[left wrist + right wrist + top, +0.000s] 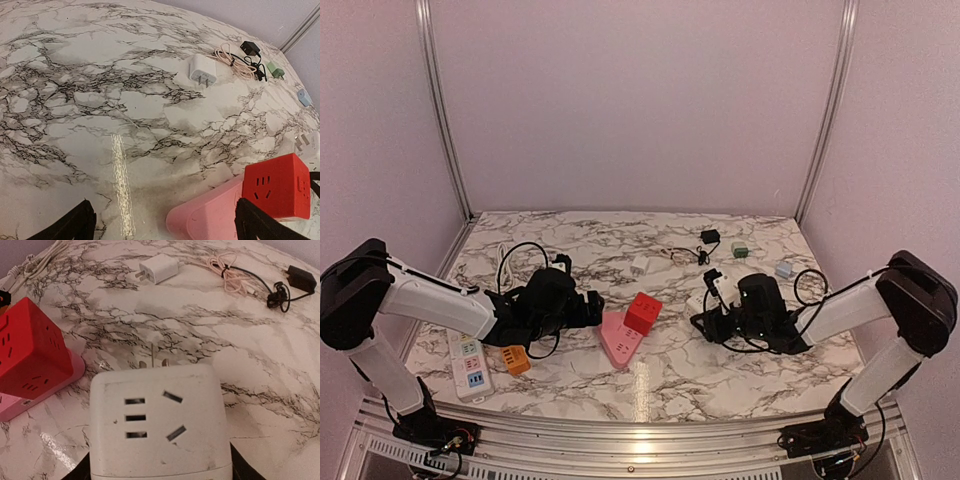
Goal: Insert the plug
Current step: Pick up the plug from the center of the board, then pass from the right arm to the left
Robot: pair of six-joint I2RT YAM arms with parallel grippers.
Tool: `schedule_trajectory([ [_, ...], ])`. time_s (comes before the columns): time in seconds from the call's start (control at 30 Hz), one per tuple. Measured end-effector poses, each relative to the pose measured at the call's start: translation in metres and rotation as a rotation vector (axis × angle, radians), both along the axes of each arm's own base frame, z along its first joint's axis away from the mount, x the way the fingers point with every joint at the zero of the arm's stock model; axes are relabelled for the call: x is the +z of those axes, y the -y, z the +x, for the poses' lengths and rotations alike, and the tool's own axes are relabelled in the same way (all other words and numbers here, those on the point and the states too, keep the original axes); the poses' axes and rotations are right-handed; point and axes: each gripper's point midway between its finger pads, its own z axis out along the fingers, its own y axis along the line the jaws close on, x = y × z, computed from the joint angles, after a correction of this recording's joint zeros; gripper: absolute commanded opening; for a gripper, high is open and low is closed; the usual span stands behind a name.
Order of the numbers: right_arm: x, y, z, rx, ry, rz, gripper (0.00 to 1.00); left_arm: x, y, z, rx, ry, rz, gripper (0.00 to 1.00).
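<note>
A pink power strip [618, 341] lies mid-table with a red socket cube [643, 312] on its far end. Both show in the left wrist view, the strip [210, 215] and the cube [280, 185]. My left gripper [588, 306] is open just left of the strip. In its wrist view [165, 227] the strip's near end lies between the wide-apart fingers, close to the right finger [252, 220]. My right gripper [716, 302] is shut on a white plug adapter [157, 420], whose metal prongs [152, 360] point away towards the table. The red cube [27, 355] is to its left.
A white charger [640, 266], a coiled pink cable [232, 60], a black adapter [710, 236], a green plug [740, 250] and a blue plug [784, 269] lie at the back. A white power strip [470, 365] with an orange plug [515, 360] lies at front left.
</note>
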Motion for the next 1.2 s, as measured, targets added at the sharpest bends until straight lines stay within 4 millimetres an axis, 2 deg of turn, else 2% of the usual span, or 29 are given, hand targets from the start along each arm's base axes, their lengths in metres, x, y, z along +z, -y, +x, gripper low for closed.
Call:
schedule_trajectory([
  [0.1,0.033,-0.007,-0.006,0.031,0.045,0.053,0.31,0.001,0.001,-0.001,-0.016,0.004,0.008,0.99],
  [0.2,0.079,-0.019,-0.020,0.100,0.102,0.134,0.30,0.010,0.008,-0.005,-0.073,0.039,0.030,0.99],
  [0.3,0.115,-0.026,-0.033,0.165,0.128,0.193,0.29,0.032,0.027,-0.018,-0.202,0.123,0.058,0.99],
  [0.47,0.172,-0.034,-0.053,0.264,0.146,0.271,0.30,0.077,0.067,-0.055,-0.489,0.344,0.136,0.99],
  [0.6,0.205,-0.035,-0.072,0.333,0.133,0.323,0.30,0.090,0.084,-0.072,-0.661,0.482,0.223,0.99],
  [0.7,0.218,-0.036,-0.085,0.375,0.100,0.350,0.30,0.092,0.091,-0.081,-0.763,0.559,0.292,0.99],
  [0.8,0.222,-0.037,-0.095,0.413,0.049,0.361,0.30,0.094,0.096,-0.087,-0.846,0.630,0.354,0.99],
  [1.07,0.202,-0.036,-0.119,0.478,-0.102,0.334,0.31,0.104,0.114,-0.112,-1.041,0.831,0.481,0.99],
  [1.2,0.200,-0.039,-0.128,0.518,-0.146,0.353,0.31,0.104,0.119,-0.123,-1.114,0.920,0.553,0.99],
])
